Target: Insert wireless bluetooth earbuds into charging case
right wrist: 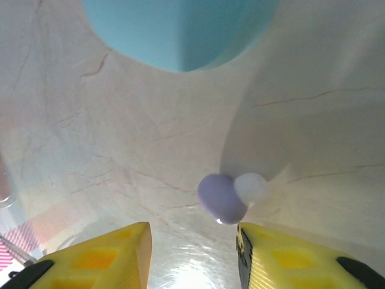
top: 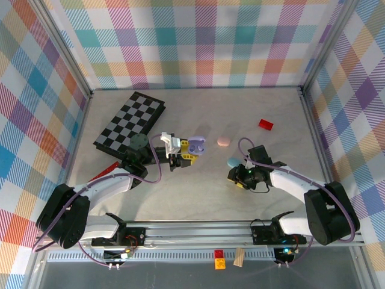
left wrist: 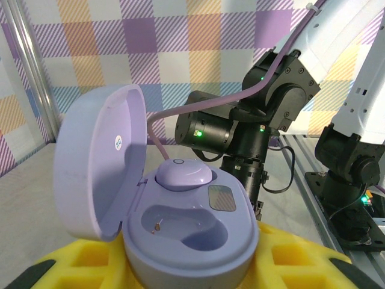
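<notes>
Scanning from the left, meets a folded chessboard (top: 129, 122) flat on the table (top: 198, 198) toward the back wall. Finds next the left gripper (top: 185, 155), yellow fingers (left wrist: 295, 259) clamped tight on the base of a lavender case (left wrist: 192, 235) (lid swung up and open on its back side). Shows one lavender earbud (left wrist: 183, 174) seated in the far slot, the near slot bare. Passes a pink case (top: 224, 141) and a red block (top: 265, 124) farther back. Ends at the right gripper (right wrist: 194, 241), fingers parted and grasping nothing, one tip just beside a second lavender earbud (right wrist: 222, 198) lying on the table, with a light blue case (right wrist: 180, 30) beyond it.
</notes>
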Available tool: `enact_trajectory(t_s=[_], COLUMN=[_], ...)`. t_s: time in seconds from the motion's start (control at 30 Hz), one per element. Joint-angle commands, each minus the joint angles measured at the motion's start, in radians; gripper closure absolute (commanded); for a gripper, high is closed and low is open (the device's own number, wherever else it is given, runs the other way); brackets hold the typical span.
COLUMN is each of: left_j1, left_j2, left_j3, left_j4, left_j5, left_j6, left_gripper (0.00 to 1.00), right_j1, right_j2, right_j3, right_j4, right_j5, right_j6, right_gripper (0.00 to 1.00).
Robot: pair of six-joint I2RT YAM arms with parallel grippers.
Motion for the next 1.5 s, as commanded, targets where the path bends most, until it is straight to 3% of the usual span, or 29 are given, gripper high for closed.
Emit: enact_trajectory(t_s=[0.0, 0.13, 0.4, 0.73, 1.0, 1.17, 1.47], left_j1=[0.011, 0.011, 0.065, 0.233, 0.274, 0.278, 0.278], left_j2=[-0.010, -0.015, -0.014, 0.056, 0.017, -0.006, -0.015], left_j3=[0.000, 0.000, -0.046, -0.138, -0.147, -0.144, -0.142], left_j4=[0.016, 0.015, 0.113, 0.483, 0.425, 0.387, 0.374], left_j5=[0.007, 0.002, -0.056, -0.135, -0.188, -0.187, -0.179], left_j6=[0.009, 0.009, -0.035, -0.264, -0.242, -0.224, -0.220], left_gripper=[0.65, 0.65, 0.65, 0.64, 0.64, 0.64, 0.64], right_j1=[0.014, 0.025, 0.066, 0.312, 0.484, 0.534, 0.543], right_j2=[0.022, 0.041, -0.078, 0.036, 0.297, 0.416, 0.514], right_j3=[0.008, 0.034, 0.132, 0.296, 0.467, 0.546, 0.593], right_j4=[0.052, 0.048, -0.221, -0.421, -0.615, -0.670, -0.706], right_j5=[-0.047, -0.069, 0.119, 0.632, 0.930, 0.992, 0.995], right_j6=[-0.001, -0.035, -0.171, -0.244, -0.242, -0.229, -0.222], right_gripper=[0.59, 0.58, 0.56, 0.56, 0.56, 0.57, 0.65])
